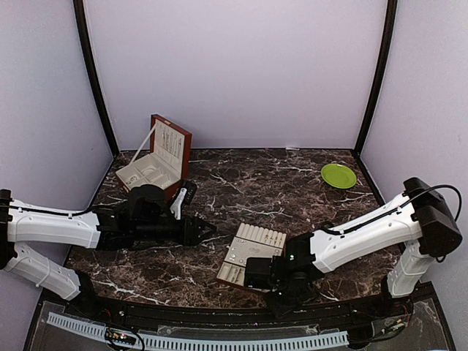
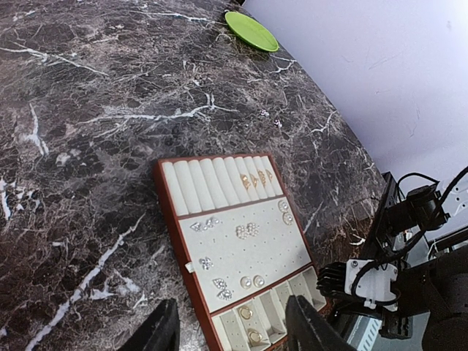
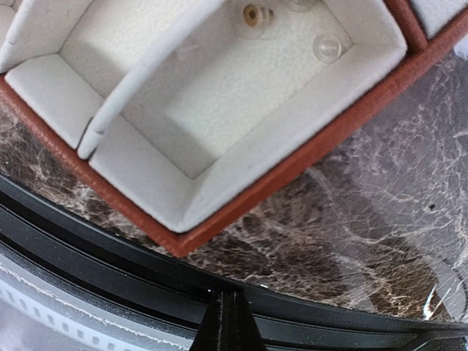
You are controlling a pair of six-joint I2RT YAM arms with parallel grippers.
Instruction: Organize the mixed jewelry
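Note:
The mixed jewelry lies as small silvery and pearl pieces on the cream insert tray, with gold rings in its near compartments. Two pale specks lie loose on the marble beyond it. My left gripper is open and empty, hovering just left of the tray; it also shows in the top view. My right gripper is shut with nothing seen in it, above the table's near edge by the tray's near corner. A clear piece and a gold stud lie in that corner compartment.
The red-brown wooden box stands open at the back left, just behind my left arm. A green plate sits at the back right. The table's black front rail runs right below the tray corner.

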